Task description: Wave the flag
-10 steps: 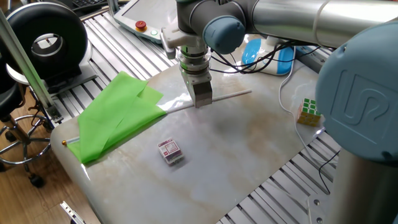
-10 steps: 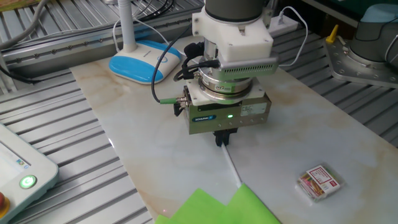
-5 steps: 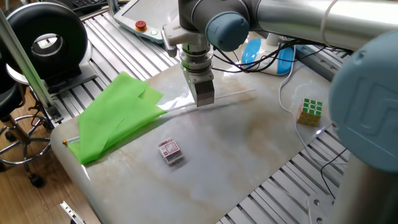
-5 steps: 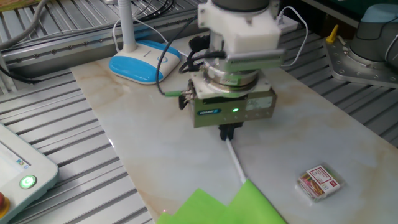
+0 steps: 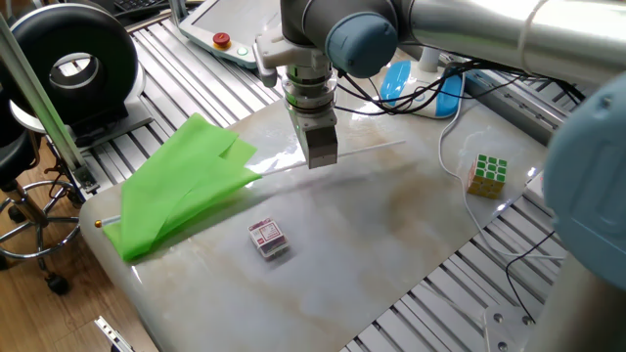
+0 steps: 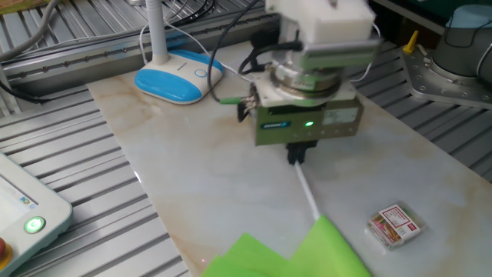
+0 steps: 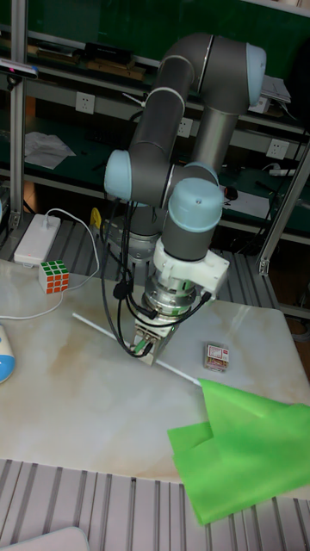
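Gripper (image 5: 321,164) is sitting centre-top of one fixed view, pointing straight down, jaws closed narrow and pinching the white pole of the flag (image 5: 181,186) partway along its length. The other fixed view is showing the same: gripper (image 6: 297,158) at centre-right, pole running out from under it toward the bottom edge, where the green cloth (image 6: 307,254) is showing. The gripper body is motion-blurred there. In the tall fixed view the gripper (image 7: 145,351) is sitting mid-frame, the pole crossing under it on a diagonal from upper left to lower right, cloth (image 7: 245,452) spreading across the lower right. Cloth is lying rumpled on the marble table (image 5: 391,244), left side of one fixed view, gold tip at far left near the table edge. Small red-and-white box (image 5: 267,238) is lying just below-right of the cloth, apart from it. Rubik's cube (image 5: 487,175) is resting at right, well apart from the gripper.
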{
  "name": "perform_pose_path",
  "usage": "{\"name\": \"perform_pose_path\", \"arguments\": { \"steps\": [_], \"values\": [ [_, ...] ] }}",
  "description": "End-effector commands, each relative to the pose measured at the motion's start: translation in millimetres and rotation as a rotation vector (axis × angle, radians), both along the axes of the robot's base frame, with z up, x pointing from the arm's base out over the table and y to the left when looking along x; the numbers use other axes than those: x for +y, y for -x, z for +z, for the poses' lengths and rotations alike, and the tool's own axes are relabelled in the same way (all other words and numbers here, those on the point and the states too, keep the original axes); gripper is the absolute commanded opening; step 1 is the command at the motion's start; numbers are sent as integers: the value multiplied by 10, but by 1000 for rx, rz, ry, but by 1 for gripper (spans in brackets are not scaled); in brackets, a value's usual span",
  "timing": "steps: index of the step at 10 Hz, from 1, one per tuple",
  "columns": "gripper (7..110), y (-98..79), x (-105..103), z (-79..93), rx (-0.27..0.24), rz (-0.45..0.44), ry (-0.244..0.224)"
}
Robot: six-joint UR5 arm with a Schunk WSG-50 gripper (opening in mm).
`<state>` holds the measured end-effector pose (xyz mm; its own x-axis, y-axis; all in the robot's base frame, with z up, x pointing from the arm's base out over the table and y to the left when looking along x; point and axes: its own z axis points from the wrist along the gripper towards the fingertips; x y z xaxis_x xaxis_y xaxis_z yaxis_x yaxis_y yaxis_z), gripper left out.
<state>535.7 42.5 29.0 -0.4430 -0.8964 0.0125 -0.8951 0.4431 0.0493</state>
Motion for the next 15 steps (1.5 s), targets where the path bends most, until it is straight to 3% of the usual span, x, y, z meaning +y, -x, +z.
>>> {"name": "perform_pose_path", "arguments": {
  "steps": [1,5,12,14,15],
  "values": [
    [7,204,91,167,-3,-32,-19],
    [7,233,28,181,0,-43,9],
    [7,235,48,121,32,-32,-19],
    [7,105,64,114,-20,-20,-26],
    [7,-59,37,114,-86,-18,-16]
  ]
}}
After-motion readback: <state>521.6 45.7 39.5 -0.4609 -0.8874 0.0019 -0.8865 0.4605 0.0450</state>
